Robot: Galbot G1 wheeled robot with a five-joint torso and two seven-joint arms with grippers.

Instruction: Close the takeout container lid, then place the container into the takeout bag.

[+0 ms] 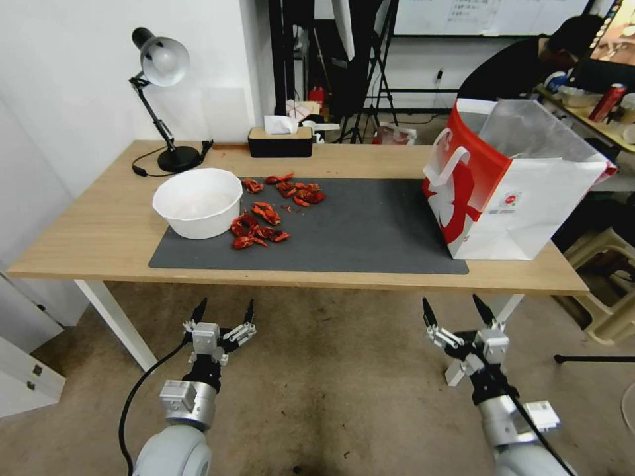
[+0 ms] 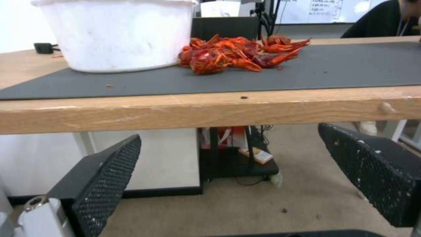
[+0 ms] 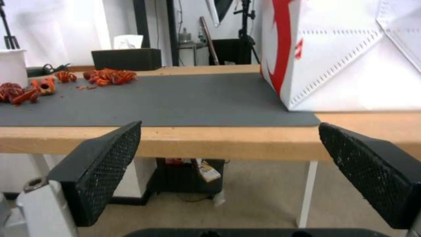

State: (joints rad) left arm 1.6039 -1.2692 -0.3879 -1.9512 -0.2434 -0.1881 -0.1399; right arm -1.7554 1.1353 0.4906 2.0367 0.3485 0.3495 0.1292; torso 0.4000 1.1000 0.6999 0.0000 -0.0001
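Both arms sit low in front of the light wooden table (image 1: 99, 231), below its front edge, over the beige floor. Left gripper (image 1: 223, 311): fingers spread wide, nothing between them, touching nothing. Right gripper (image 1: 456, 305): same, wide open and empty.

Left wrist view: the two black mesh-textured finger pads (image 2: 105, 177) are far apart, with the table edge above them. Beyond it, the dark grey rectangular mat (image 2: 342, 65), the round white plastic bowl (image 2: 118, 36) and a heap of red cooked crayfish (image 2: 232, 54) just beside the bowl.

Right wrist view: pads (image 3: 105, 168) equally far apart, empty. Past the table edge stands the big red-and-white paper takeout bag (image 3: 351, 56), its base partly on the mat and partly on bare wood.

Head view fills in the layout: the bag stands upright on the right end of the table, mouth open, silvery lining (image 1: 529, 132) showing, white loop handles (image 1: 450, 165) on the side facing the bowl. Bowl on the left end of the mat, crayfish in two loose clusters between bowl and mat centre. Black desk lamp (image 1: 162, 99) and a black tissue box (image 1: 280, 141) along the far edge.

I can't find the clear clamshell takeout container or its lid on the table; whether it's inside the bag can't be told from here.
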